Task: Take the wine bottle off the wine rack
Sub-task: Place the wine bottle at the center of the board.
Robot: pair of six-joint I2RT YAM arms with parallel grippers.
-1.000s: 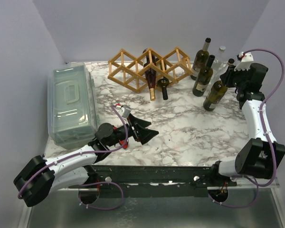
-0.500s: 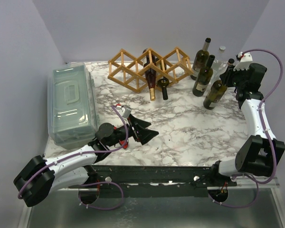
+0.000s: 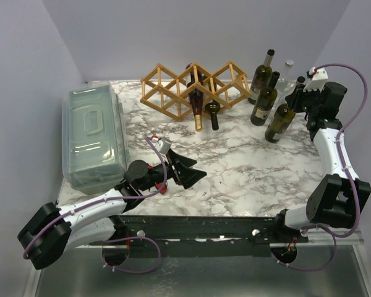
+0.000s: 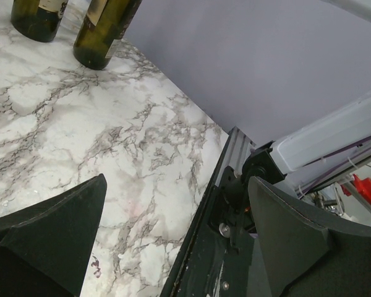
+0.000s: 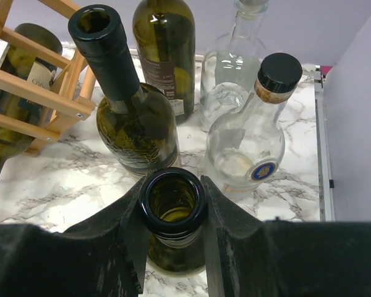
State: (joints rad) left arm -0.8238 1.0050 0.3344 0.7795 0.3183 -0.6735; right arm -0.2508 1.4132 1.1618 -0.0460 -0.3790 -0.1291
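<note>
At the far right of the marble table (image 3: 235, 162), a wine bottle (image 3: 279, 122) is gripped at its open neck by the right gripper (image 5: 173, 203), the fingers (image 5: 131, 226) being pressed against either side of the glass rim. The bottle is held clear of the wine rack (image 3: 178, 85), off to its right, just beside a dark bottle (image 5: 136, 127). Two clear bottles (image 5: 244, 139) and another dark one are grouped close behind. Whether its base is resting on the marble cannot be told. The rack is set at the back middle of the table, and two bottles are lodged in it with necks pointing toward the near edge: a gold-capped bottle (image 3: 197, 105) and a shorter bottle (image 3: 213, 116). The left gripper (image 4: 176, 185) is spread wide with nothing between its fingers, well above the near part of the table, well apart from the rack. A lidded plastic box (image 3: 93, 136) is seen along the left edge.
</note>
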